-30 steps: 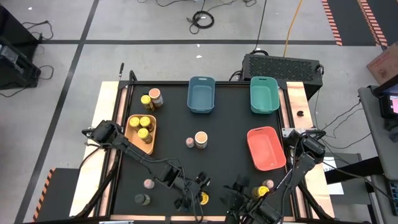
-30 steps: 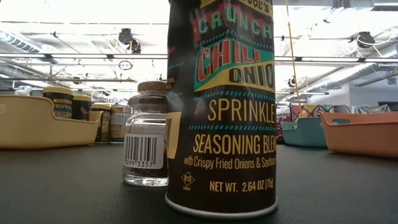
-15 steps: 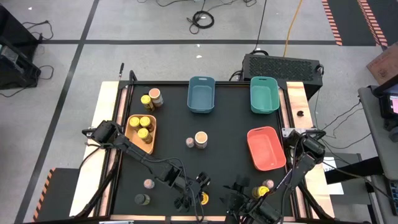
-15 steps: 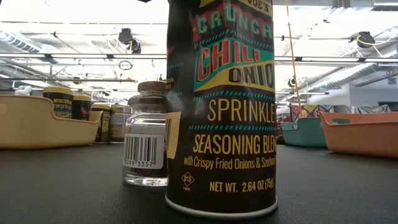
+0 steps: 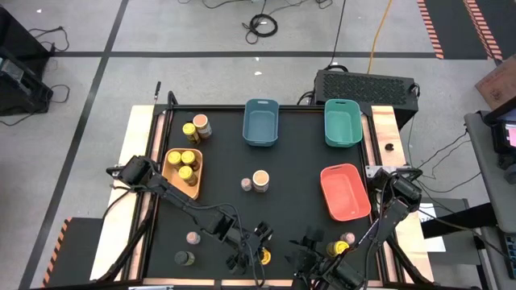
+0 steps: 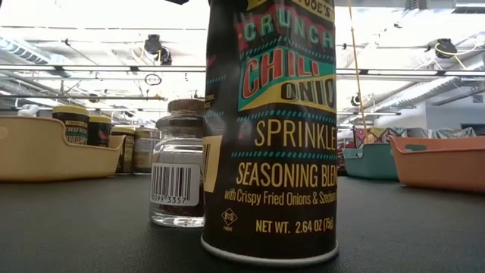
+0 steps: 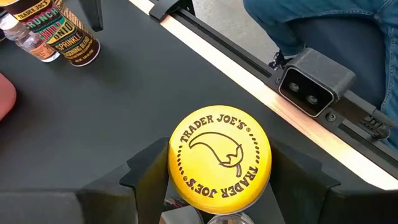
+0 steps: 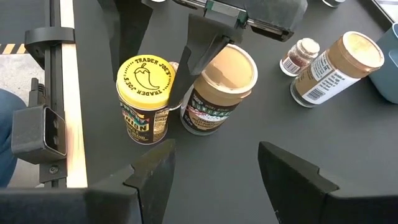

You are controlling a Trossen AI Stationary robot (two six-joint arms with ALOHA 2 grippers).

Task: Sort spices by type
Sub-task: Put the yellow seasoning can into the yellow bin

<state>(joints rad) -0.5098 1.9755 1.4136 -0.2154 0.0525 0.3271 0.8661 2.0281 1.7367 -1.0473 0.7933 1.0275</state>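
Change: the left gripper (image 7: 219, 186) has drawn its fingers in from a wider gape. They now press either side of the yellow-lidded jar (image 7: 220, 157), which stands at the table's near edge, by the low camera.
Sign of contact: in the low view the big tin (image 6: 269, 129) has shifted a touch, and this is probably the same jar feeling the squeeze.
Meaning for the task: the grasp looks made. The likely next step is lifting it to the orange bin (image 5: 168, 181), where other yellow-lidded jars already sit.
Right gripper (image 8: 214, 168): fingers apart, holding nothing, hovering near the left gripper's yellow-lidded jar (image 8: 144, 99) and a tan-topped jar (image 8: 219, 93) that touch each other.
Big tin's writing: "CRUNCH…", "CHILI ONIO…", "SPRINKLE", "SEASONING BLEN…", "with Crispy Fried Onions", "NET WT. 2.64 OZ (75g)".
Held lid: "TRADER JOE'S" printed twice around a chilli drawing.
Centre pair: a taller jar (image 7: 71, 31) shows a white label with a barcode.
Cork-topped glass jar (image 6: 176, 163): a barcode ending "3357".
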